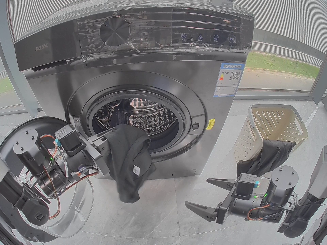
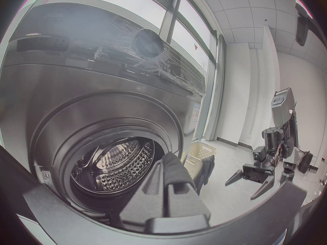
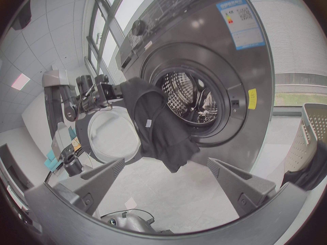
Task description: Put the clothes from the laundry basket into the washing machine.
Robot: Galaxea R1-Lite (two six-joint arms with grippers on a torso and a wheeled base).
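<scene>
Head view: the left end effector (image 1: pixel 104 146) is clenched on a limp black fabric garment (image 1: pixel 131 164). It holds the garment just in front of the lower left rim of the round drum mouth (image 1: pixel 143 119) of the dark grey front-loading washing machine (image 1: pixel 143 68). Most of the cloth hangs outside, below the opening. The step in hand looks to be bringing the right end effector over to grasp it too. The grip should rise and go well inside before letting go, so the hanging tail does not drape over the lip. The machine's round glass door (image 1: pixel 68 201) stands swung open beneath the left arm, so lowering that arm risks a knock. The right end effector (image 1: pixel 197 192) hangs released above the grey tiled floor (image 1: pixel 163 215), near the cream perforated plastic laundry basket (image 1: pixel 243 140). A second black garment (image 1: pixel 269 157) is draped over the basket's front rim.

Left wrist view: the left end effector (image 2: pixel 165 188) pinches a fold of the black garment (image 2: pixel 175 170) beside the drum mouth (image 2: pixel 115 167). The right end effector (image 2: pixel 240 191) is well apart, jaws spread.

Right wrist view: the right end effector (image 3: pixel 165 162) has nothing between its wide-spread fingers. The black garment (image 3: pixel 156 126) dangles across the edge of the opening. Something dark lies inside the drum, too unclear to name.
</scene>
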